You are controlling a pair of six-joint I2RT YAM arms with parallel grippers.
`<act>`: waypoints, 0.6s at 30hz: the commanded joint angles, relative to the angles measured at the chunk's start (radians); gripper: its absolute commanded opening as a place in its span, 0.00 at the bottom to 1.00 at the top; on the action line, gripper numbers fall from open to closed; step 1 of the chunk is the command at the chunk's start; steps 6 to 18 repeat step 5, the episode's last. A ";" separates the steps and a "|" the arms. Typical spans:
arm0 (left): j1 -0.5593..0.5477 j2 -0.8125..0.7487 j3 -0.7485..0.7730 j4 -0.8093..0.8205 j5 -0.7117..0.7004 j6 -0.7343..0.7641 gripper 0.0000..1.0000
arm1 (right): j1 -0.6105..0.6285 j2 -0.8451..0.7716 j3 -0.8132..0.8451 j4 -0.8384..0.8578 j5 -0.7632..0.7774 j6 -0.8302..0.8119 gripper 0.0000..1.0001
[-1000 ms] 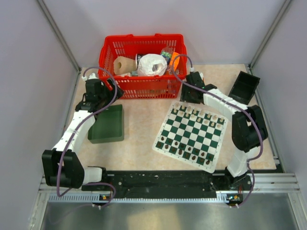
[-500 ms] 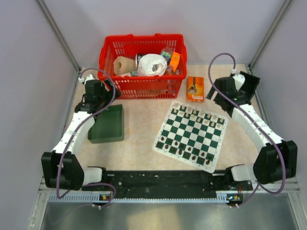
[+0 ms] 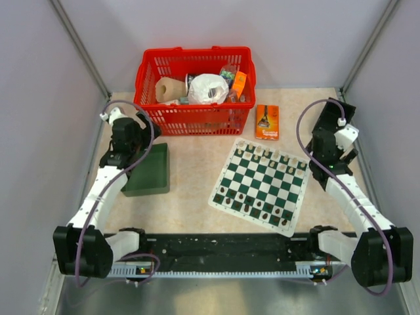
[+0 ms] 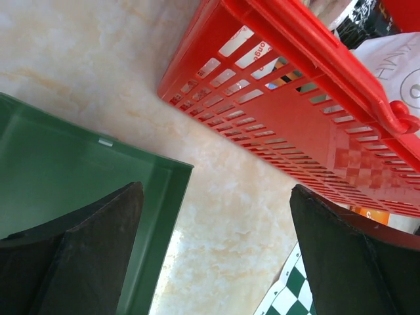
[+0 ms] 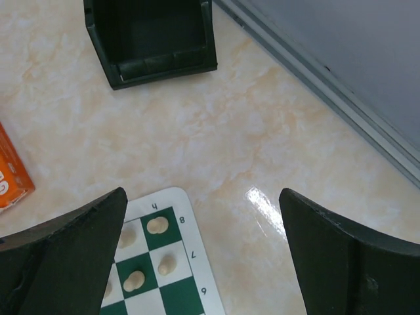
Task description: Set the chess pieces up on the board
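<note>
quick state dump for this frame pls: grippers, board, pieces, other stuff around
left gripper: open, empty, above the green tray corner, beside the red basket
right gripper: open, empty, above the board's far right corner
board: flat on the table, turned at an angle
chess pieces: cream on the two far rows, dark on the two near rows; middle rows bare; piece order too small to check
black tray: far right corner, looks empty
orange box: lying off the board, right of the basket
</note>
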 commanded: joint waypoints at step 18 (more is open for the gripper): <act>0.004 -0.038 -0.006 0.050 -0.036 0.054 0.99 | 0.000 0.016 -0.018 0.223 0.054 -0.171 0.99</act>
